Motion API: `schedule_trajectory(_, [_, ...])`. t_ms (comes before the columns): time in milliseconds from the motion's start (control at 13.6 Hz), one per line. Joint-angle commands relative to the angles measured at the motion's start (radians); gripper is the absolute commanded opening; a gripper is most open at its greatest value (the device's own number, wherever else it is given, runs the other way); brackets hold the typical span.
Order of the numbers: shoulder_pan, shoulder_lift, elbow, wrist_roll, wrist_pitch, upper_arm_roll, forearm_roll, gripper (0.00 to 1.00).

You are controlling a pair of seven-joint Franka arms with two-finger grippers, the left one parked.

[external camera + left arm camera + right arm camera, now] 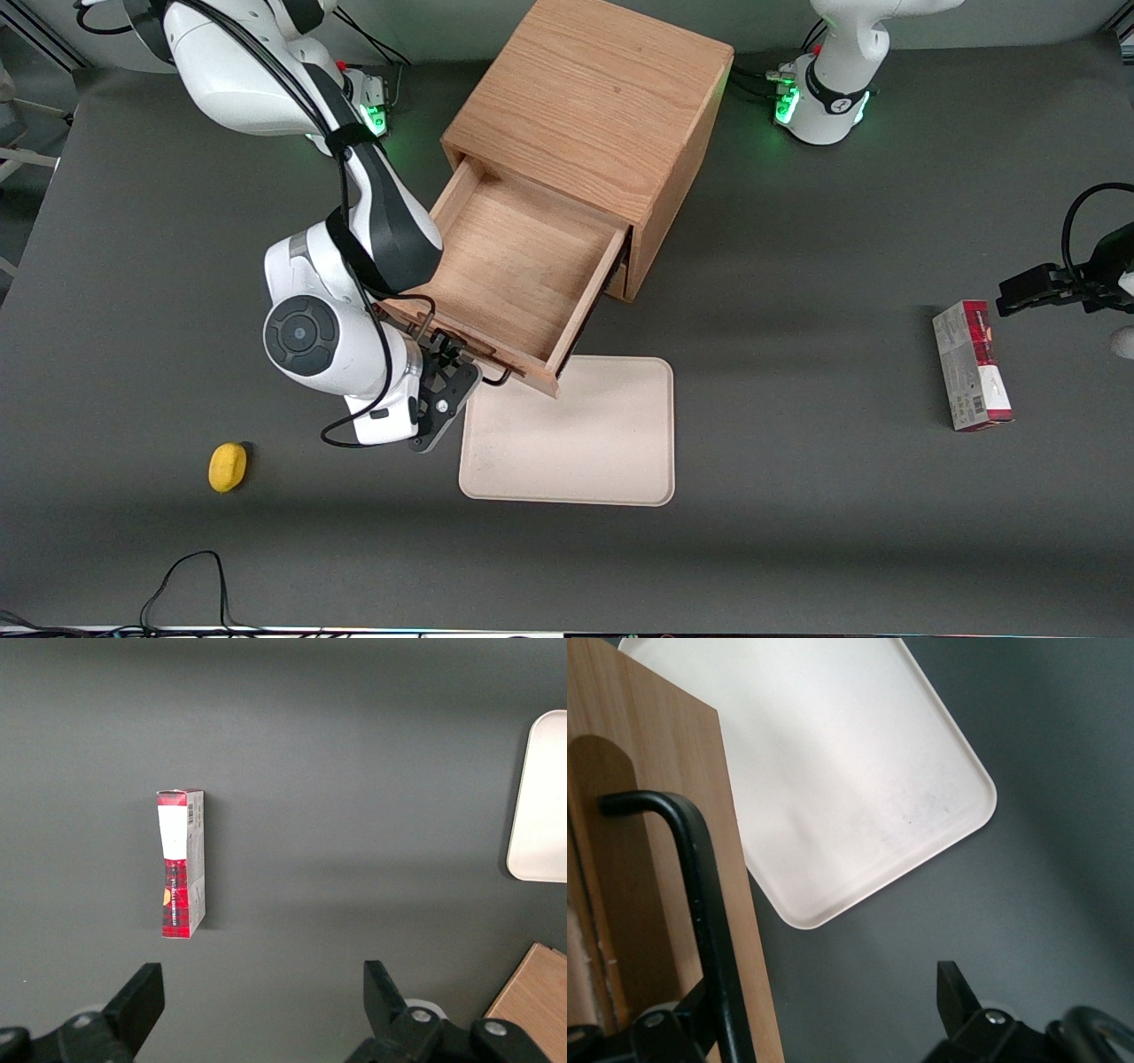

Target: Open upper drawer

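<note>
Pincer (447, 354) of my working arm is sitting right at the front panel of the upper drawer (518, 266), level with its black handle (461, 350). In the wrist camera I am seeing its fingers (957, 997) spread wide: one is lying against the wooden front beside the wire bar (700, 904), the other is hanging free over the dark counter (1063, 815), so the pincer is open and gripping nothing.

I am seeing the drawer pulled well out of the cabinet (594, 106), its shallow oak tray bare inside and running from the cabinet mouth toward about 7 o'clock in the front camera. The cabinet itself is standing at roughly 12 o'clock on the counter, turned at an angle.

Just under the drawer's front edge, at about 6 o'clock from it, a pale tray (576, 434) is lying flat on the counter; the drawer front is overhanging the tray's nearest corner. The wrist camera is showing that same tray (850, 771) beside the wooden panel.

Nearer the front camera than the pincer and toward the working arm's end, a small yellow object (228, 466) is resting alone on the counter. Toward the parked arm's end, well apart from the cabinet, a red and white box (972, 365) is lying flat; the parked wrist camera is picking it up too (182, 864).
</note>
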Motion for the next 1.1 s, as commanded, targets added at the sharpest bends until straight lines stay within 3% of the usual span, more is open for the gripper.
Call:
schedule_trajectory(0, [-0.026, 0.027, 0.048, -0.011, 0.003, -0.001, 0.015, 1.0])
schedule_trajectory(515, [-0.026, 0.024, 0.051, -0.005, 0.021, -0.001, 0.013, 1.0])
schedule_trajectory(1031, [-0.025, -0.071, 0.141, 0.015, -0.123, -0.006, 0.005, 1.0])
